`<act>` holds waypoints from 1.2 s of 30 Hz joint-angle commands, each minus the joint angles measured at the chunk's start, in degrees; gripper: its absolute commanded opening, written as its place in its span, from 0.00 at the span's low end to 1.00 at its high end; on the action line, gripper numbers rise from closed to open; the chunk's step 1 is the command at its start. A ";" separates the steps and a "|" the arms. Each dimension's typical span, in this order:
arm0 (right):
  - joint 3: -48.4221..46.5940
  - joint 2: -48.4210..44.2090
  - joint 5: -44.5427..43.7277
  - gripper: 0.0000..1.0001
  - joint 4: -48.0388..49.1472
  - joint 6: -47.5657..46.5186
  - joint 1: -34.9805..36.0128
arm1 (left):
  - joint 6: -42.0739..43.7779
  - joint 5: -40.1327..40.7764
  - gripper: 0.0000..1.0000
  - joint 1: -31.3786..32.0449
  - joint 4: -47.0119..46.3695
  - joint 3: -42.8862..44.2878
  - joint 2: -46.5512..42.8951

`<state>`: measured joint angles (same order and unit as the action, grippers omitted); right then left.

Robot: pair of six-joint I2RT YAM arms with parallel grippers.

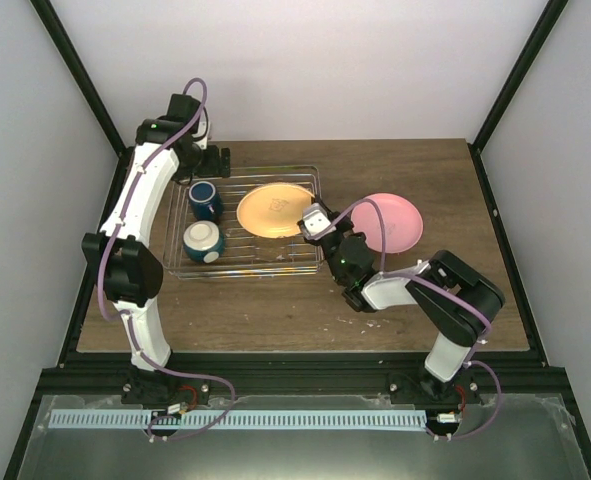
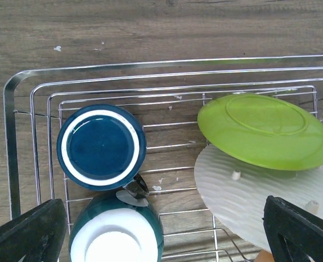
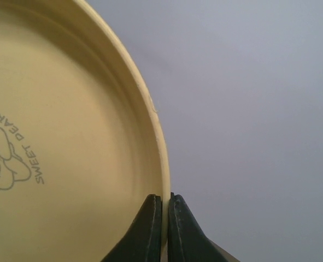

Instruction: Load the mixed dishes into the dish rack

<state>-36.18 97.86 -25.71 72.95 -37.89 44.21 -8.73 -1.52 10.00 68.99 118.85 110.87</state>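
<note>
Two robot arms at a silver wire dish rack [image 2: 9,164] on a wooden table [image 1: 275,310]; seems well past halfway, judging by what already sits inside.

Directly beneath the left gripper [image 2: 161,243], jaws spread wide and holding nothing: dark blue mug [image 2: 101,146] standing on end on the bars; teal-blue bowl [image 2: 116,237] touching it on the near side, white showing on top. To that gripper's right, also within the rack: lime-green plate [image 2: 265,131], tilted with its underside showing, resting over a pale ridged disc [image 2: 243,202] of uncertain identity.

Right gripper [image 1: 315,222] pinched tight on the rim of the cream plate [image 1: 273,210]; plate extending to that gripper's left over the rack's right half, printed face turned up toward the overhead camera; impossible to tell whether touching the bars or carried clear of them.

Just to the right of the right gripper, outside the rack and flat on the table: salmon-pink plate [image 1: 390,222], not yet loaded.

Probably left to do: settling the cream plate among the bars, letting go, then fetching the pink one.
</note>
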 commanded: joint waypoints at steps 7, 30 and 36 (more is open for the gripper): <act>3.23 2.55 -4.00 0.01 -3.26 -5.29 2.28 | -0.02 1.56 1.00 -0.29 -0.88 -1.68 -2.21; 4.70 -7.97 -2.03 0.44 -25.25 3.07 8.61 | -1.06 1.27 1.00 -0.22 -3.41 -4.03 -4.98; 3.98 -17.38 1.71 0.60 -43.06 11.96 8.70 | -0.92 0.93 1.00 0.07 -5.74 -6.07 -6.28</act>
<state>-31.83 85.80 -26.76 43.68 -33.12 52.18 -9.21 -0.23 10.00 65.76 114.39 107.33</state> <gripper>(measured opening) 0.566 0.997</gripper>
